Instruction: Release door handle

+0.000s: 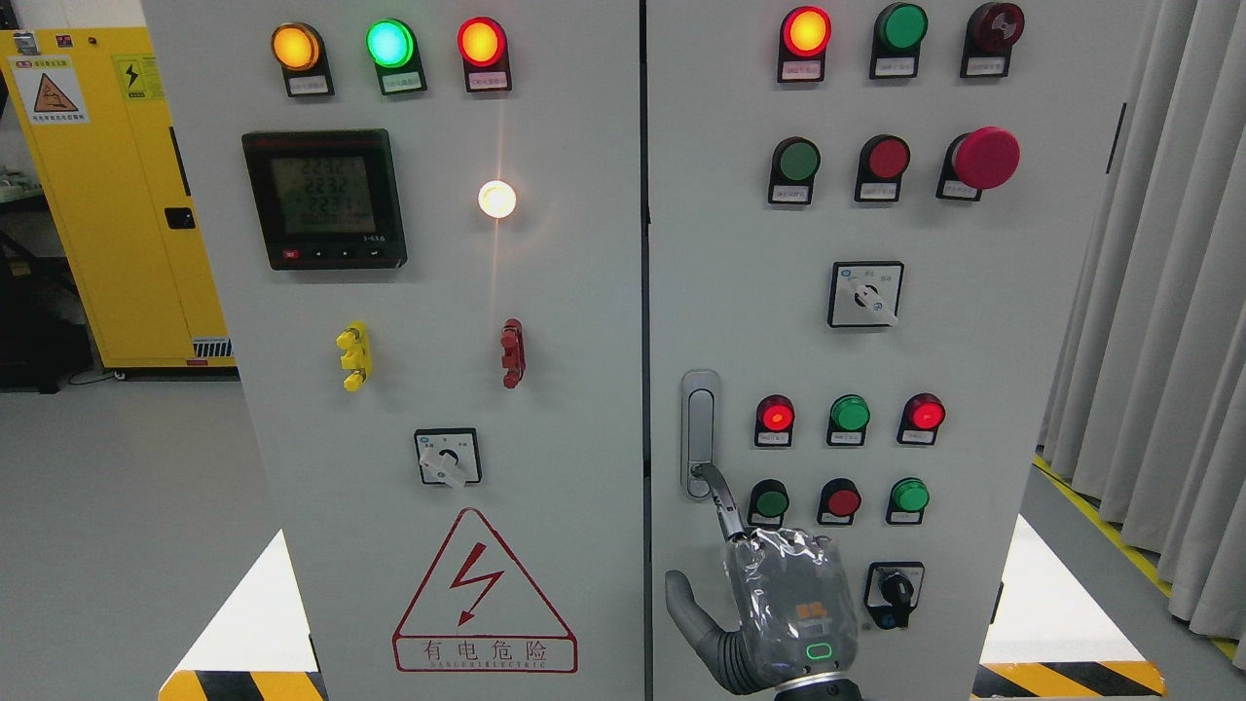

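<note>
Right hand (769,604) at lower centre, one finger hooked on handle (700,433), thumb spread, nothing gripped. Handle stiff metal, smooth; lower end for hold.

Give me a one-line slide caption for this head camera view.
Robot's right hand reaches up to the silver door handle on the grey electrical cabinet, one finger touching its lower end.

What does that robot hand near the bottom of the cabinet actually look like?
Only one hand shows: dark grey jointed fingers and thumb, with its back wrapped in clear crinkly plastic. Under the plastic sit a small orange marking and a glowing green rounded light. No cables show.
</note>
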### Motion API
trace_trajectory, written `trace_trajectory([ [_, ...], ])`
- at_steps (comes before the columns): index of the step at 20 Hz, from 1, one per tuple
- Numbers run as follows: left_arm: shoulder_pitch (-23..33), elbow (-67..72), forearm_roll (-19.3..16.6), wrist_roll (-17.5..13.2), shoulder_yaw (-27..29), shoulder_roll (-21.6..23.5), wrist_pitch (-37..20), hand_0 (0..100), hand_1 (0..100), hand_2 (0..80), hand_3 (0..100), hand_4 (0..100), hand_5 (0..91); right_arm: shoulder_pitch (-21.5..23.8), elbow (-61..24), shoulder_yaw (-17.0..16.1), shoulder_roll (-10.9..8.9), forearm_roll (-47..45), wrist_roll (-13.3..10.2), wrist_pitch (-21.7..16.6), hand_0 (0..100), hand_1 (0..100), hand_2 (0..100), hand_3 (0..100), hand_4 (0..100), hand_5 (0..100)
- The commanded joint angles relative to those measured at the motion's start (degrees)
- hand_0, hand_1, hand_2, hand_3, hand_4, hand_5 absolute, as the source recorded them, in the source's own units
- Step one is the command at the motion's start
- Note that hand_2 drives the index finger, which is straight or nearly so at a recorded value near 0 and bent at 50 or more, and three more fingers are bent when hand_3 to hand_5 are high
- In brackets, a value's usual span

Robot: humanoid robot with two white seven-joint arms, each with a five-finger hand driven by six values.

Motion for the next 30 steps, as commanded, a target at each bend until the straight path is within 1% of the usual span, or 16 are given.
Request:
trace_trajectory([
  [1,0.0,-0.7,0.0,-0.02,0.0,0.0,0.01,12,56,0.0,0,0,0.0,-0.51,0.86,0.14,0.04,-0.06,-0.1,0.07,45,37,0,100,99,100],
  [26,0.0,-0.7,0.0,-0.02,0.0,0.0,0.01,12,56,0.0,0,0,0.0,0.28,0.77,0.84,0.31,-0.15,0.25,0.6,45,37,0,100,100,100],
  [30,0.0,-0.7,0.0,-0.02,0.0,0.0,0.01,12,56,0.0,0,0,0.0,0.28,0.77,0.84,0.22,-0.24,0.34,1.57,46,37,0,100,100,100],
])
